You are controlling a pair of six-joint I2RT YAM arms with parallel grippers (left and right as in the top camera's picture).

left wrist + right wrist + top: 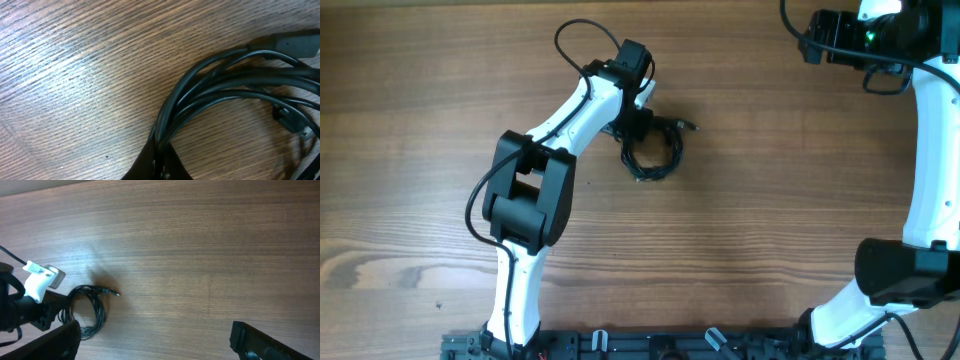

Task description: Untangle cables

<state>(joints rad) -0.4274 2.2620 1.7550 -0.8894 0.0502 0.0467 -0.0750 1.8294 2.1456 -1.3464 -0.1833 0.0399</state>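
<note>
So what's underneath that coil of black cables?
Only the wooden table: its grain shows through the middle of the coiled cables. Where the left hand grips the coil's edge, it covers the strands and the wood beneath, so that spot cannot be seen.

Black cables (170, 112), brown wood-grain table (770, 220)

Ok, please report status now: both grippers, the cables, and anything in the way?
Left gripper shut on cables, one coiled bundle, not yet untangled. Right gripper open, empty, far from them. Nothing else seen near the cables.
</note>
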